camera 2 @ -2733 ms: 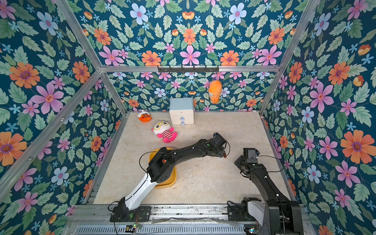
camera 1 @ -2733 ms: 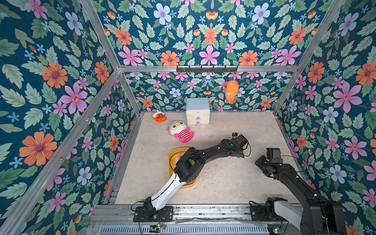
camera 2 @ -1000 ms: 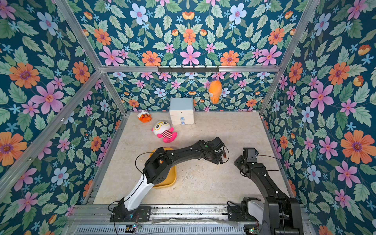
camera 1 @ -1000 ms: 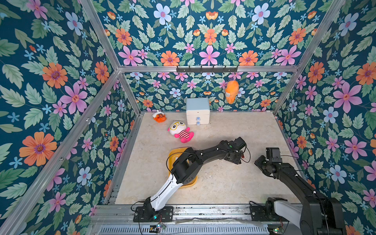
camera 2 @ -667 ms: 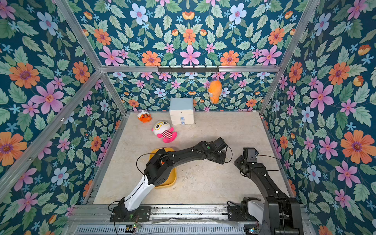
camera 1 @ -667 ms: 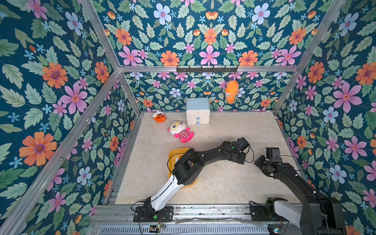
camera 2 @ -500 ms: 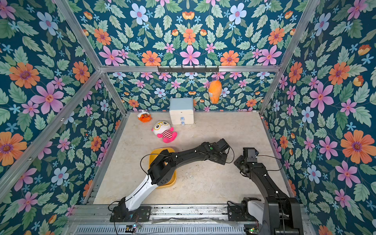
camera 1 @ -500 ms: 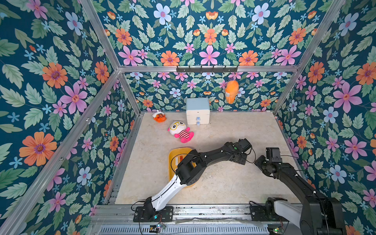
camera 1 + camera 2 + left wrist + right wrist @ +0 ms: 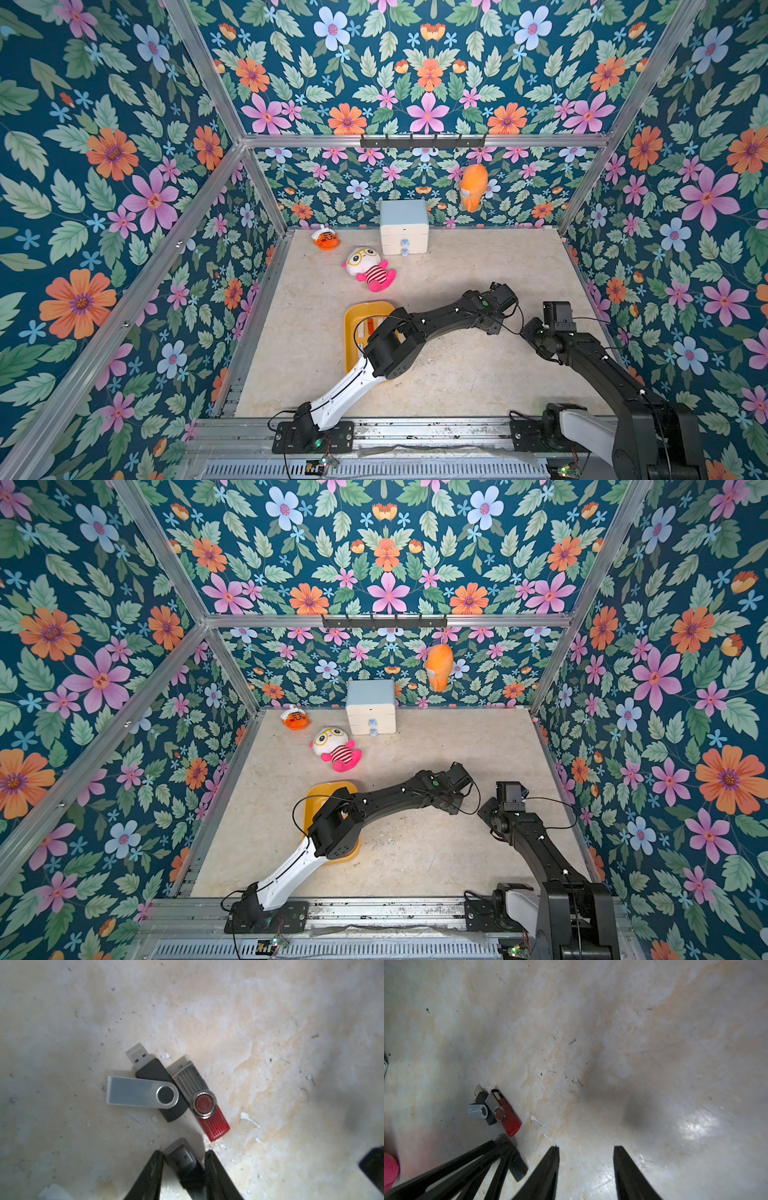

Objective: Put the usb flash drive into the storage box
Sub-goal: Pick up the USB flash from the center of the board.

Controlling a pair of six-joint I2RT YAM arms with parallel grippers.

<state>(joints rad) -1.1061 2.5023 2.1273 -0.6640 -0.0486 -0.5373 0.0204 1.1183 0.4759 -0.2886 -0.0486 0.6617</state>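
Neighbouring pincer (image 9: 184, 1152): red drive (image 9: 204, 1104), silver-capped drive (image 9: 143, 1093)

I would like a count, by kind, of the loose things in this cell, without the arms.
USB flash drives: 3 (black drive with silver swivel cover, red drive with silver swivel cover, dark drive in the left gripper)
Containers: 2 (shallow yellow plastic tray, white two-drawer chest)
Toys: 3 (white-and-pink plush doll, small orange tiger toy, orange plush hanging on the back wall)
Total: 8

A dark usb flash drive (image 9: 185, 1161) lies flat on the desk (image 9: 270, 1022) between the left pincer's (image 9: 184, 1152) tips. The shallow yellow storage box (image 9: 352, 318), rim up, long axis twelve-to-six o'clock, sits well apart toward nine o'clock.
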